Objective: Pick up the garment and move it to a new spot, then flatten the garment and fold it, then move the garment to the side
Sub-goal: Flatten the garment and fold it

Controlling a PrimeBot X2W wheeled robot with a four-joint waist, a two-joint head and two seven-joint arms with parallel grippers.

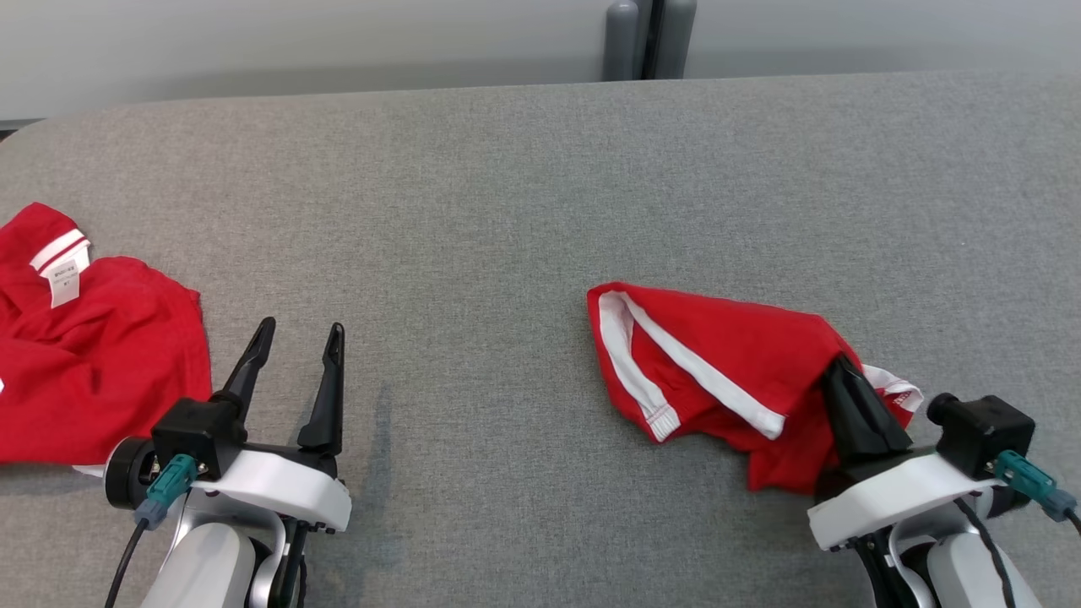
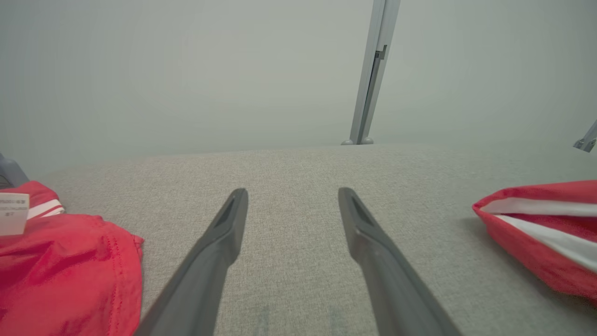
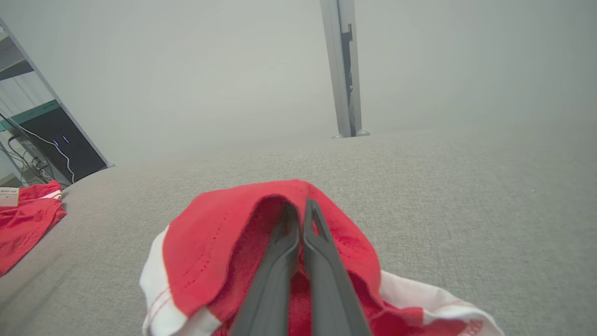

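Lowest in frame, lower right: right end effector (image 1: pixel 838 371), fingers pressed together, clamped on a bunched fold of garment (image 1: pixel 718 355). Along that wrist's view, tips tucked under a red hood of cloth, white hem spilling out either side. Lower left: left end effector (image 1: pixel 302 329), fingers spread wide, holding nothing, over bare table (image 1: pixel 507 186).

Past the grip, garment drawn out up and left toward frame centre, long axis from the clamped corner at lower right to the white-banded opening at its far left end. Crumpled, not flat, most of it seemingly resting on the table. Lies ahead and left of the right end effector, well apart from the left one, bare table between. Right arm plainly the nearer.

At left edge: second garment (image 1: pixel 93 363), red with a white tag, near the left end effector.

Farthest, top centre: grey post (image 1: pixel 646 38) behind the table's far edge.

Judged as the pick-up stage, with flattening and folding not yet begun. Next, probably a release and re-grip of the same corner, garment staying on the table.
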